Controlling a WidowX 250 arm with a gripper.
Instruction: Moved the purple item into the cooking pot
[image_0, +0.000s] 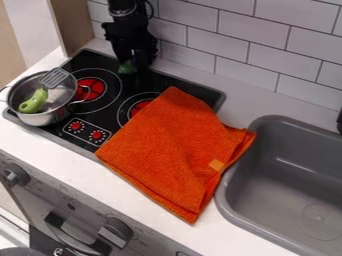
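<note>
Surface (59, 167): carries a black stove (99, 116), its right side partly under an orange cloth (175, 150). Pot (45, 118): upright at the stove's left end, apart from the pincer (133, 61), to its left and nearer the camera. Any transfer to the pot must run that way. Pot contents: grey slotted head (55, 78) against the rim; green item (33, 101) tilted inside. Pincer: state cannot be told, nor whether it grips the dull green thing (126, 68) beneath. Purple item: location cannot be determined.
</note>
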